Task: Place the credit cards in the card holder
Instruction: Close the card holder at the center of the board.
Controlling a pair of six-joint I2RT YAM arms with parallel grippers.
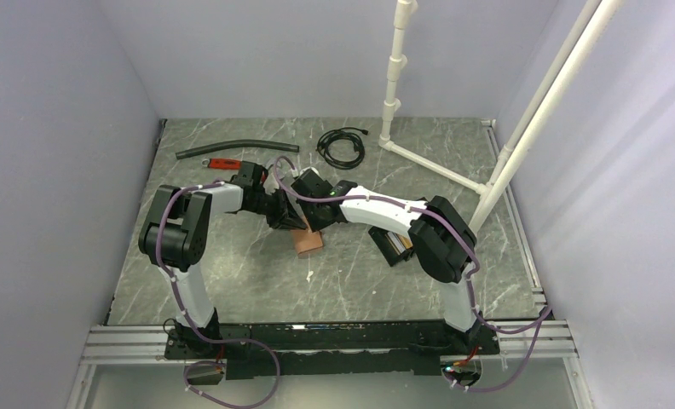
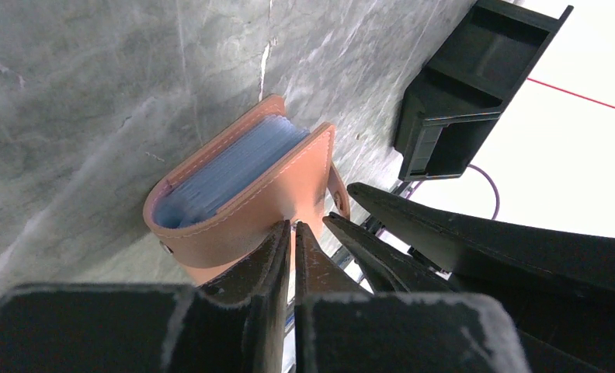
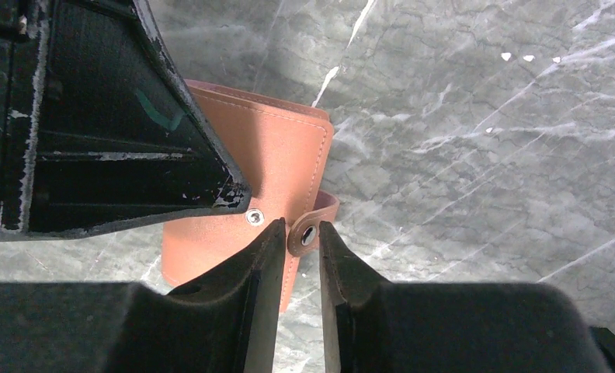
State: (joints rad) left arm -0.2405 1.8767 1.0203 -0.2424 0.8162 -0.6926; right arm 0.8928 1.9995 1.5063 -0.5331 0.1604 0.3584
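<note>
A tan leather snap wallet lies mid-table, and both grippers meet over it. In the left wrist view the wallet gapes, showing a packed stack of bluish plastic sleeves edge-on. My left gripper is shut at the face of the wallet's cover. My right gripper is part open round the wallet's snap strap, which sits between its fingertips. The black card holder lies to the right, and in the top view the right forearm partly covers the card holder.
A black hose and a red tool lie at the back left. Behind the arms is a coiled black cable. A white pipe frame stands at the back right. Grey walls close in the table.
</note>
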